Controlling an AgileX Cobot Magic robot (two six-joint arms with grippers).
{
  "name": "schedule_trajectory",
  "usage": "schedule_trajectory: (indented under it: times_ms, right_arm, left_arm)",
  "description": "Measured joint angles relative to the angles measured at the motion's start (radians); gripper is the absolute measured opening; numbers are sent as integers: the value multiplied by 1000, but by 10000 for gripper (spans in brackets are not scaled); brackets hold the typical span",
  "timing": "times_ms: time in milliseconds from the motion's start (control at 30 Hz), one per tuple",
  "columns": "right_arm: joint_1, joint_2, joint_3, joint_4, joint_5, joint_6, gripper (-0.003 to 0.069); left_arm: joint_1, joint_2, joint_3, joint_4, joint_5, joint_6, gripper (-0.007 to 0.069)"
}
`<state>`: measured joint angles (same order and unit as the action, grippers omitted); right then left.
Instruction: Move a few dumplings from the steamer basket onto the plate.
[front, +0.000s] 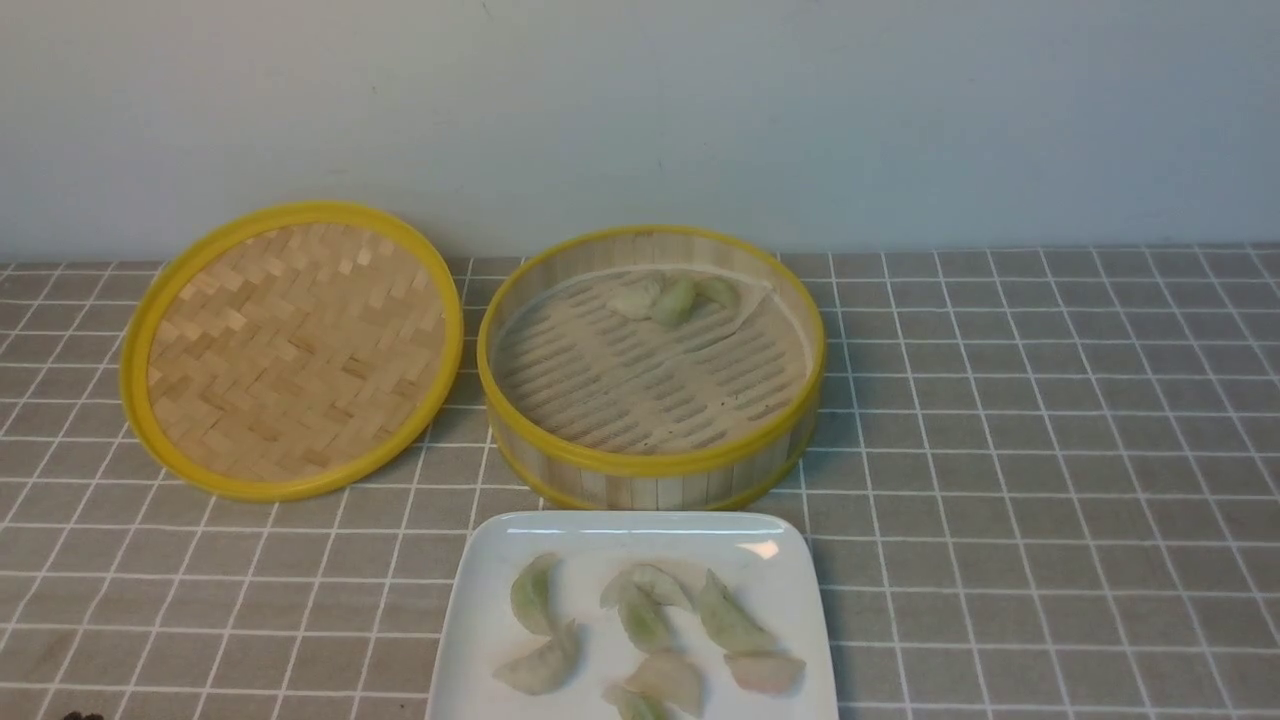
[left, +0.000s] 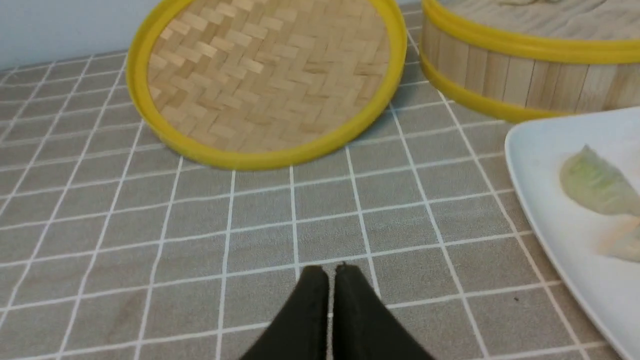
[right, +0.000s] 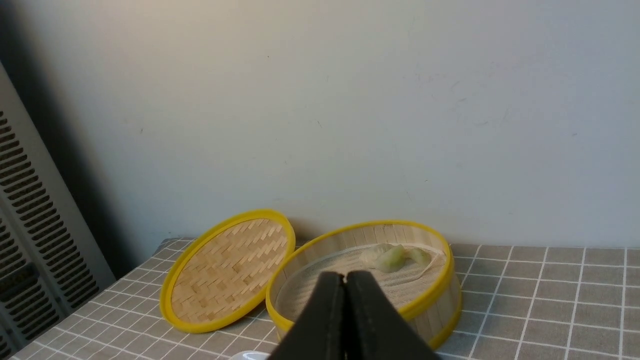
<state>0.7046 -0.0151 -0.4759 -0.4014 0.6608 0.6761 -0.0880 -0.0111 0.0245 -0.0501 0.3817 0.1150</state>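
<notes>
The left gripper (left: 330, 270) has its jaws pressed together on nothing, low over the checked tablecloth (left: 250, 215) near the plate's corner. The right gripper (right: 345, 275) is likewise pressed together and empty, raised in front of the steamer basket (front: 650, 470). Three dumplings (front: 675, 297) sit clustered at the basket's far side on the liner. The white plate (front: 480, 620), just in front of the basket, carries about seven dumplings. One woven lid (front: 290, 350) leans beside the basket on its left.
</notes>
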Motion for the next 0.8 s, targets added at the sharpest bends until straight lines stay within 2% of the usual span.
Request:
schedule_trajectory:
  times_ms: [267,800]
  right_arm:
    - [0,0,0,1,0,0,-13]
    - [0,0,0,3,0,0,-13]
  left_arm:
    - [50,0,0,0,0,17,-5]
    - [57,0,0,-25,0,11,-5]
